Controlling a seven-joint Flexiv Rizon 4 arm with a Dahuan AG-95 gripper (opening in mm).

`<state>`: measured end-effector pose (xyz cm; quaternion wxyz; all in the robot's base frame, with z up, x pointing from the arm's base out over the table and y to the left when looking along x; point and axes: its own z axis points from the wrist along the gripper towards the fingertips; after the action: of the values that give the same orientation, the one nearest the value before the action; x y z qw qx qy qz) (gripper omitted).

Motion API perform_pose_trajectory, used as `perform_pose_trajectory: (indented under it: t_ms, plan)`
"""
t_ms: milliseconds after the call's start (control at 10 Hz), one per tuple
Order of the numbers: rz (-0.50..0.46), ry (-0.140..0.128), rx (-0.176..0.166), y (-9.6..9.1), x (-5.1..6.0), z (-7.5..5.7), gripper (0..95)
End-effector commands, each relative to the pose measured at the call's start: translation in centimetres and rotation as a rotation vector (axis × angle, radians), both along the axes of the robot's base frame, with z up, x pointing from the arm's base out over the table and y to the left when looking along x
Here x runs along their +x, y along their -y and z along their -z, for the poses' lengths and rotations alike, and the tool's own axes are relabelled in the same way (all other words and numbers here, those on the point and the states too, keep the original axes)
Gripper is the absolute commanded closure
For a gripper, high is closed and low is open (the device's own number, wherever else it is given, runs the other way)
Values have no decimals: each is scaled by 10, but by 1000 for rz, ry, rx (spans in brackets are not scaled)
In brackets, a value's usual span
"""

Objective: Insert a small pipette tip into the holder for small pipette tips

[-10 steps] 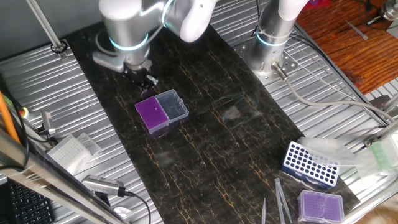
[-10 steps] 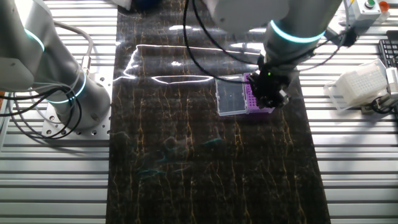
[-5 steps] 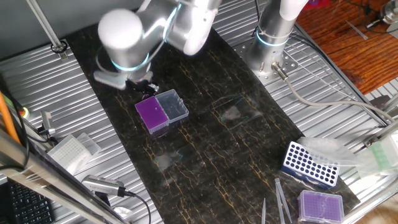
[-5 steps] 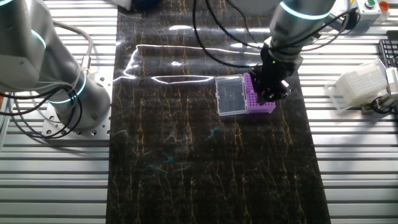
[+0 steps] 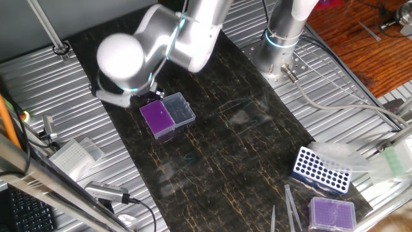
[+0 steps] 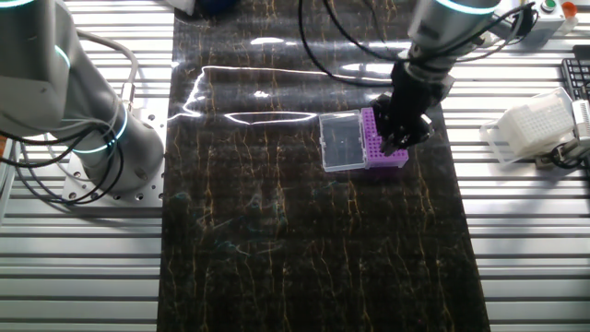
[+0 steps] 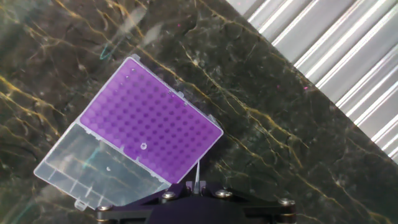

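A small purple-topped pipette tip holder sits on the dark marble-patterned table, its clear lid folded open flat beside it. One tip already stands in the purple grid. The robot's hand hovers over the holder's near edge, clenched on a thin clear pipette tip that points down beside the grid. Far right on the table lie a blue rack and a paler purple box.
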<state>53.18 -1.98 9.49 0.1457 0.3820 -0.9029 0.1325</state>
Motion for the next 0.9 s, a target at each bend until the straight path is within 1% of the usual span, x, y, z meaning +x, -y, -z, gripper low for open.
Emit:
perform_pose_trajectory:
  t_ms: [100,300,400,500,700,900]
  plan:
    - [7,-39,-20,0,-8,-3,950]
    - [2,-54,-31,-1,-13,-4,950]
    - [-2,-69,-37,-2,-15,-6,950]
    - [-6,-81,-53,-2,-17,-7,950]
    - [-21,-104,-102,-2,-20,-7,950]
    - [-32,-124,-119,-2,-22,-6,950]
